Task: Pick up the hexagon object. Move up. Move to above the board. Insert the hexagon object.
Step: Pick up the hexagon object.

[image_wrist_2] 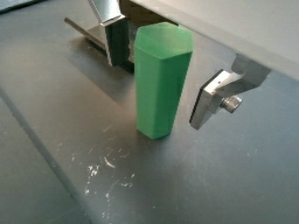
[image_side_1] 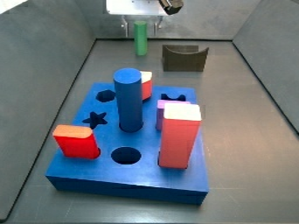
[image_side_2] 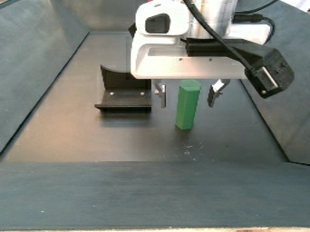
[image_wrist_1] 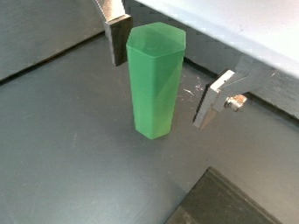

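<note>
Gripper (image_side_2: 186, 91) open wide, fingers (image_wrist_1: 214, 98) straddling hexagon object (image_side_2: 188, 105), pads apart from its faces. Post upright on floor at far end, well apart from board (image_side_1: 135, 171). Your risks, as I judge: uneven closing tips post; shallow grip slips on lift. Arm hangs vertical over post; fixture (image_side_2: 123, 93) just left.

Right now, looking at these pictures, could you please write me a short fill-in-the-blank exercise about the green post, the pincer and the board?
1. The hexagon object stands ____ on the dark floor, not lying down.
2. The pincer has one finger on each side of the post, and its jaws are ____.
3. On the board, the tall cylinder is coloured ____.
4. The fixture stands ____ the post, not on the board.

Missing words: upright; open; blue; beside
</note>
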You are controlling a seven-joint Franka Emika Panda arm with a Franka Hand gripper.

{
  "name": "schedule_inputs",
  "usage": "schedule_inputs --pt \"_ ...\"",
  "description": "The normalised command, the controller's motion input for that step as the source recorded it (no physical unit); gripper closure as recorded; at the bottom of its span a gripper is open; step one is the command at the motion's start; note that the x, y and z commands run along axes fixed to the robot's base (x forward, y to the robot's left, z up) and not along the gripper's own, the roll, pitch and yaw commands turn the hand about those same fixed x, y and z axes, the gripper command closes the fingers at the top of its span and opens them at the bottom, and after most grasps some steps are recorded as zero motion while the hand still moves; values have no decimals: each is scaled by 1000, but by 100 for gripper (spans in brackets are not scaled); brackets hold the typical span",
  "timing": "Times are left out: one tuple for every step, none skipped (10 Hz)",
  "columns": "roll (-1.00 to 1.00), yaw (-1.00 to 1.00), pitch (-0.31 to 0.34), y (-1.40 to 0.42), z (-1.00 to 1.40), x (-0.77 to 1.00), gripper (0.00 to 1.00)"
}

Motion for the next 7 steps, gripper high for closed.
schedule_inputs --pt "34 0 0 -63 57 0 0" --pt "0 0 0 0 0 0 0" --pt "0 0 0 0 0 0 100" --pt "0 0 0 0 0 0 100" --pt "0 0 0 0 0 0 100" --pt "0 0 0 0 0 0 100" --pt "0 0 0 0 0 0 100"
